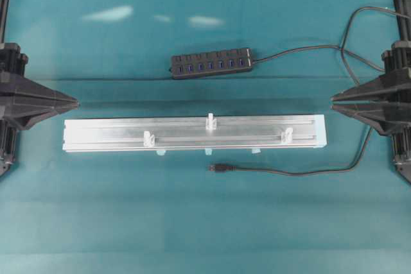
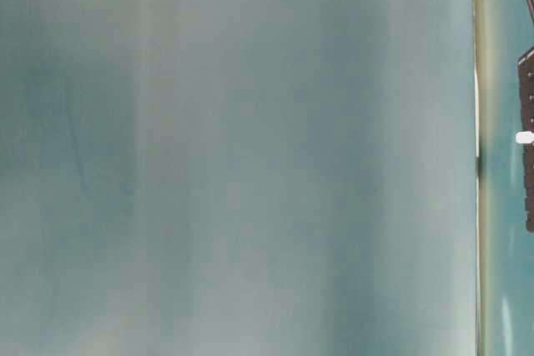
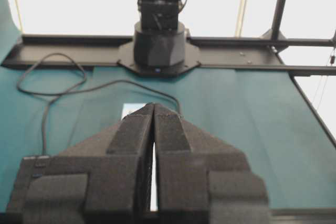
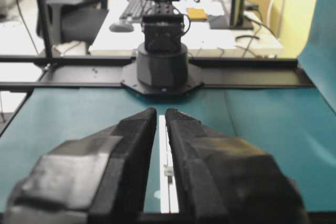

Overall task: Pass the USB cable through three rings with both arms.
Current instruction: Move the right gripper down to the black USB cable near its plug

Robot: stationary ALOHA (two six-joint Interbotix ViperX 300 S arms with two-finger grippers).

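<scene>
The USB cable [image 1: 302, 171] lies loose on the teal mat, its plug [image 1: 218, 167] just in front of the rail's middle. Three rings stand upright on the silver rail [image 1: 103, 134]: left ring [image 1: 149, 138], middle ring [image 1: 210, 122], right ring [image 1: 287, 135]. My left gripper [image 1: 77, 102] hovers off the rail's left end, shut and empty; its tips [image 3: 154, 106] meet. My right gripper [image 1: 332, 101] faces it off the right end, shut to a thin slit [image 4: 161, 111] with nothing in it. Through that slit one ring [image 4: 168, 171] shows on the rail [image 4: 164, 192].
A black USB hub [image 1: 212, 63] with blue ports lies behind the rail, its cord [image 1: 302, 49] running right and looping near the right arm. The hub's edge [image 2: 527, 139] shows at the right of the blurred table-level view. Each wrist view shows the opposite arm's base [image 3: 160, 35] [image 4: 163, 61].
</scene>
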